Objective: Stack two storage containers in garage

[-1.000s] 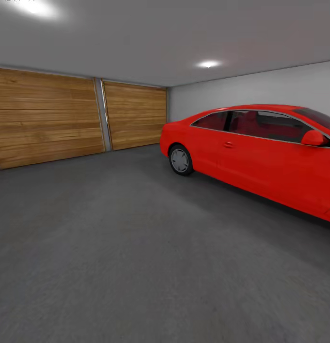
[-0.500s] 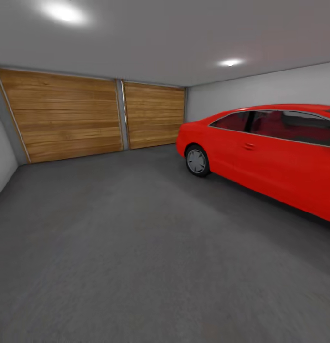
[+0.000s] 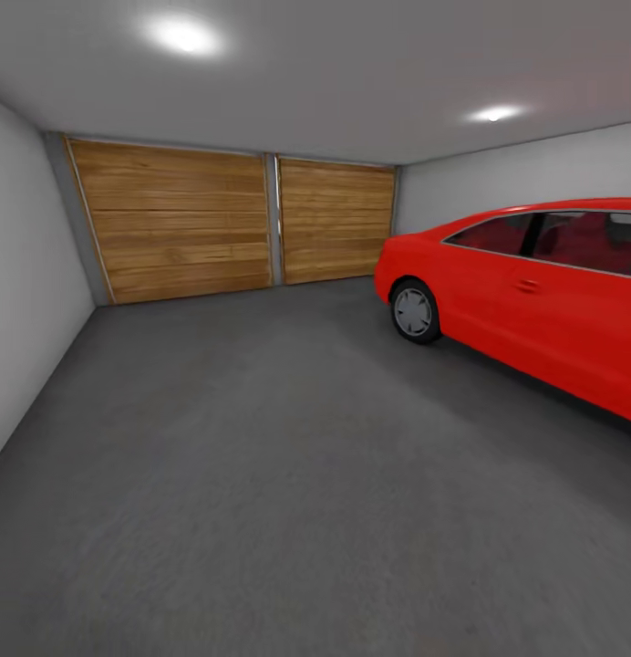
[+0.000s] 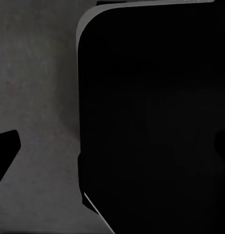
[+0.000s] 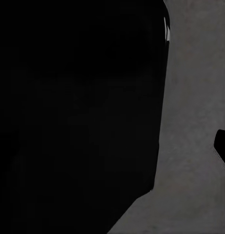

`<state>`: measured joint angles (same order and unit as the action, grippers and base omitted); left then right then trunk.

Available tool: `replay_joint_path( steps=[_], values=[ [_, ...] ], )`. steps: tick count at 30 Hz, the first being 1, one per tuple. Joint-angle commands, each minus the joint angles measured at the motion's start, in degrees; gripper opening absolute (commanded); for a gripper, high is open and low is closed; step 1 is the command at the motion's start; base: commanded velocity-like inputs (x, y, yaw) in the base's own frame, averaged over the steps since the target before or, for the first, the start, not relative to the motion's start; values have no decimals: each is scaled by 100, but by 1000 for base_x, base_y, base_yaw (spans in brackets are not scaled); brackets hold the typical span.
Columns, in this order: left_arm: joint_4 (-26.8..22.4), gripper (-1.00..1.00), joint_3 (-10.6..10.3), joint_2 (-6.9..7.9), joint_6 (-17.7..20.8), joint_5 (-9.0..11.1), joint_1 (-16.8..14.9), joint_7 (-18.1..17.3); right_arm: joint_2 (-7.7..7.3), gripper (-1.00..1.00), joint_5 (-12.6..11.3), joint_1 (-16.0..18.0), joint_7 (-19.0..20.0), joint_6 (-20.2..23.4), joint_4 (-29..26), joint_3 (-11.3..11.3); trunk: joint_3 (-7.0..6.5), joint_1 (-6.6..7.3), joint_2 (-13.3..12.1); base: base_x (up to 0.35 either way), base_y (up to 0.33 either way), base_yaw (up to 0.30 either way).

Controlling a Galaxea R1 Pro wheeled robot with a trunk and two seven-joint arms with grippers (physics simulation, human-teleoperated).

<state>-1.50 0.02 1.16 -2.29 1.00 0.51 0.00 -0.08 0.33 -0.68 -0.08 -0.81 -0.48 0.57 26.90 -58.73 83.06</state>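
Note:
I am in the garage, looking across its dark grey concrete floor [image 3: 288, 474] toward two wide wooden plank doors [image 3: 179, 219]. The two storage containers and the living room are out of view. In the left wrist view a large black rounded body [image 4: 151, 117] hangs over grey floor [image 4: 39, 97], with a black tip [image 4: 5, 151] at the frame's edge. The right wrist view has a similar black mass [image 5: 78, 107] over floor and a small black tip [image 5: 223, 146] at its edge. Neither view lets me tell whether the fingers are open or shut.
A red car [image 3: 534, 292] is parked along the right side, its rear wheel [image 3: 414, 312] nearest the doors. A plain grey-white wall [image 3: 24, 274] closes the left side. Open concrete lies between wall and car.
The head camera has turned left: doors and car slid rightward in the picture, and the left wall came into view. Nothing in the room itself moved.

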Motion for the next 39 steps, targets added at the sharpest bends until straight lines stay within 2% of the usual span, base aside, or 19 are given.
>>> replay_joint_path(
  steps=[1, 39],
  values=[
    [-7, 100, -3, 0, -8, 11, 2, 0, -1, 100, 3, -3, -1, -10, -5, 5, 3, 0, 2, 0, 0, 277],
    [-2, 100, -20, 7, -8, 14, 2, 0, 17, 100, 11, -3, -133, -19, 4, -14, 3, 0, 2, 0, 0, 289]
  ],
)
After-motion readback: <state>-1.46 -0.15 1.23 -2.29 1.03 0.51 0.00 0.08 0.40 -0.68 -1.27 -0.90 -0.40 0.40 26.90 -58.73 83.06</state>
